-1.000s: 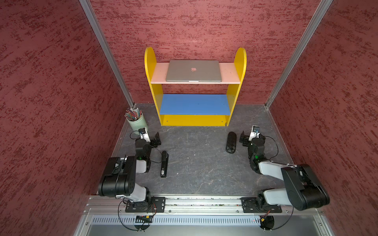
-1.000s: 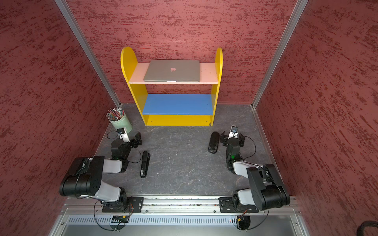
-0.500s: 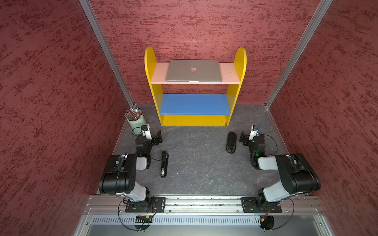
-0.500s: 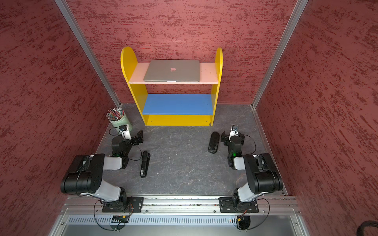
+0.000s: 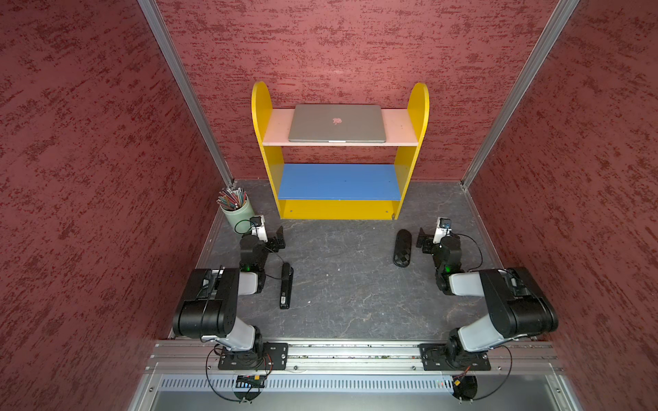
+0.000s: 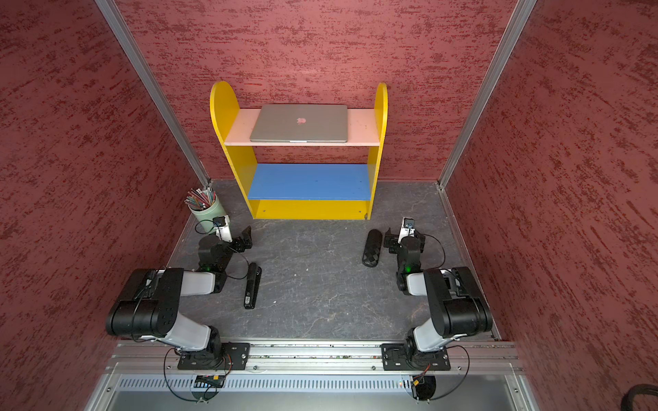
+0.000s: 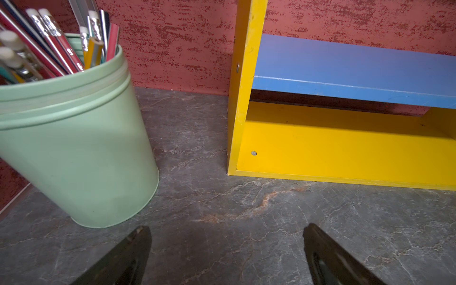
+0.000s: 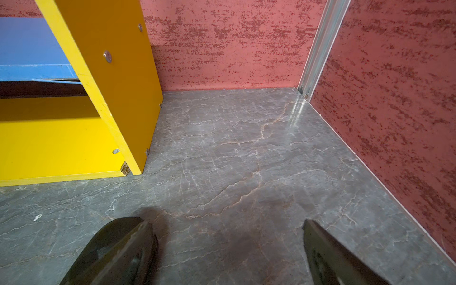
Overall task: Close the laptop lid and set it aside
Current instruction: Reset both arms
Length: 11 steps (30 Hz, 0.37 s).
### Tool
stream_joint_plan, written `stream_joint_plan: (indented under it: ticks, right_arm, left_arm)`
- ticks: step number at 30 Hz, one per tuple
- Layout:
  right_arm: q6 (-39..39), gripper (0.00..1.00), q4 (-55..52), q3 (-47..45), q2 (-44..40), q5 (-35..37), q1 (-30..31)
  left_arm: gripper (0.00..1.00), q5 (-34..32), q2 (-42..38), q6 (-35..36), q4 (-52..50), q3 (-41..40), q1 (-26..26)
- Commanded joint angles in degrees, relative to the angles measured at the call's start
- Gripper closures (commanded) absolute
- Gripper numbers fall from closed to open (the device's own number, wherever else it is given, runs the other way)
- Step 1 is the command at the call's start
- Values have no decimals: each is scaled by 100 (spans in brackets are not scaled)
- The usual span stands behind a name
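Note:
The silver laptop [image 5: 336, 124] [image 6: 299, 122] lies flat on the pink top board of the yellow shelf unit [image 5: 409, 178]. The laptop lid [image 5: 320, 117] is down, its plain silver outside and centred logo facing up. Both arms are folded low on the dark table, far from the laptop. My left gripper [image 5: 269, 233] [image 6: 235, 235] [image 7: 227, 237] is open beside the green cup, with only bare table between its fingers [image 7: 138, 246]. My right gripper [image 5: 432, 236] [image 6: 404, 236] [image 8: 227, 232] is open too, facing the shelf's right foot, with nothing between its fingers.
A green cup of pencils [image 5: 236, 213] [image 7: 74, 135] stands at the far left, close to my left gripper. A slim black bar [image 5: 286, 290] lies by the left arm. A black oval object [image 5: 402, 247] lies by the right gripper. Red walls [image 8: 394, 98] enclose the table.
The left gripper has edged slightly toward the shelf. The right arm's elbow has shifted while its gripper stayed near the same spot. The laptop has not moved.

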Motion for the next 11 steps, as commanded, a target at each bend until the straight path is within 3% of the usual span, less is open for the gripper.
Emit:
stream_joint_plan:
  ticks: [1,11]
  right_arm:
    - [54,1,140,60,-9,-76,-37]
    - [62,2,105,71,7,-87,-35]
  left_arm:
    - [0,-78,29,84,-20,87,-31]
    - [0,-75,24,84,-18,82,-31]
